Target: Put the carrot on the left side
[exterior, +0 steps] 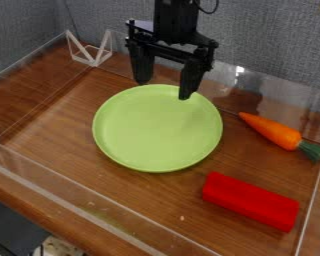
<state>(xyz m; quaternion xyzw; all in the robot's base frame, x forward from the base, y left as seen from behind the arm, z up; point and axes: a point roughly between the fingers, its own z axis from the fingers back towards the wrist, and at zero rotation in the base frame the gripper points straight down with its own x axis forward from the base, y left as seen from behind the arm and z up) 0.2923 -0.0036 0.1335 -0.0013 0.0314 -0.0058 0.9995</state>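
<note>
One carrot (283, 133), at about three o'clock from the plate. One green plate (157, 128), round, near the middle of the table. One red block (251, 200), at about five o'clock from the plate. One white wire stand (85, 47), at about eleven o'clock from the plate, by the back wall. One gripper (167, 83) with two dark fingers, jaws apart, at twelve o'clock over the plate's far rim. One wooden table (49, 110), edged by clear walls.
</note>
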